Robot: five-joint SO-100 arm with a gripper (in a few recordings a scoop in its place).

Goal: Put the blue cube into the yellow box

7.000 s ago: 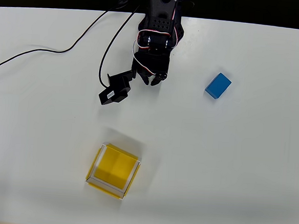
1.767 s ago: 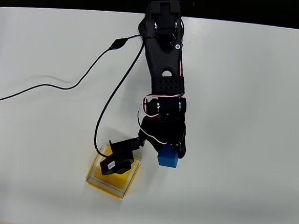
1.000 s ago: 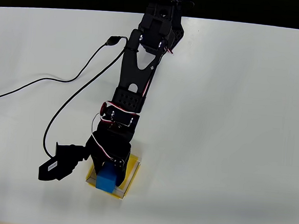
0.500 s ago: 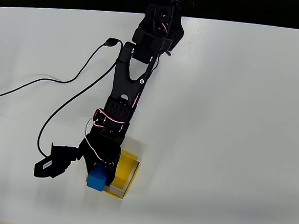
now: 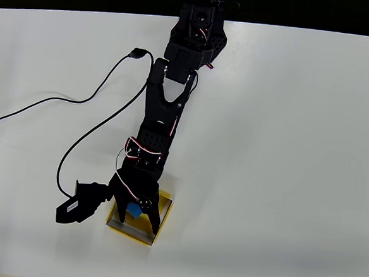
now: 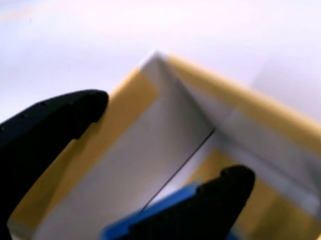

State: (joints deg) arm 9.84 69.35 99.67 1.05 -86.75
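Gripper (image 5: 137, 215), jaws spread and released, hangs over the yellow box (image 5: 160, 222) at the worktop's (image 5: 285, 152) 7 o'clock; the blue cube (image 6: 160, 215) lies inside, apparently dropped there.

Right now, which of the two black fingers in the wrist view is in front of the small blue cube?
The lower right finger: the small matte blue cube shows just behind it, inside the shallow yellow open-topped box. The upper left finger stands apart.

Matte blue cube (image 5: 136, 208), smooth yellow box (image 5: 159, 218), matte black end effector (image 5: 138, 219).
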